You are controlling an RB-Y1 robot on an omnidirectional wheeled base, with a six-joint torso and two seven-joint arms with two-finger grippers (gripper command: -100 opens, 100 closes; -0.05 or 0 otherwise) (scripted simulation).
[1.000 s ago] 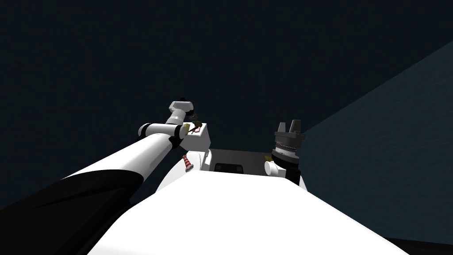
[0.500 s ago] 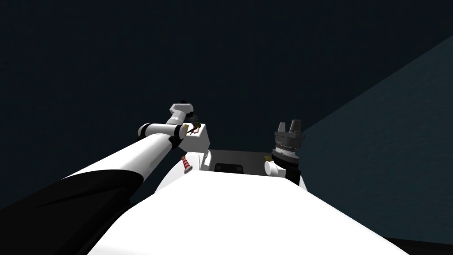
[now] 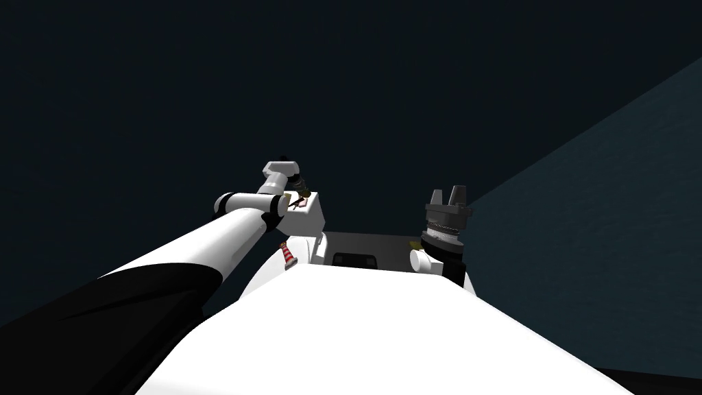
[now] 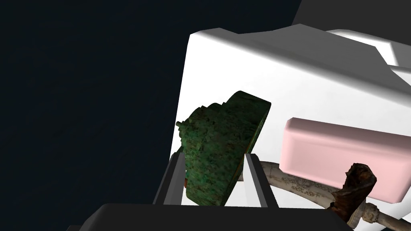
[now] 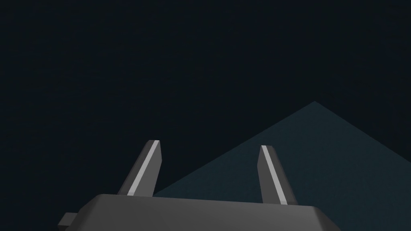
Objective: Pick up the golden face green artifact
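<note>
Within left claw, green artifact edgewise, tilted

We record the artifact as dark green, mottled throughout with blackish and lighter green flecks; a small orange-red patch shows at its lower edge. The left gripper has light grey finger faces with darker grey sides and a dark grey body. The right gripper carries the same colouring. The stand is plain white, shading to grey on one face. The block is plain pale pink. The rod is cream with fine engraved patterning. The lump is mottled dark brown. In the head view we note a small object banded red and white.
</note>
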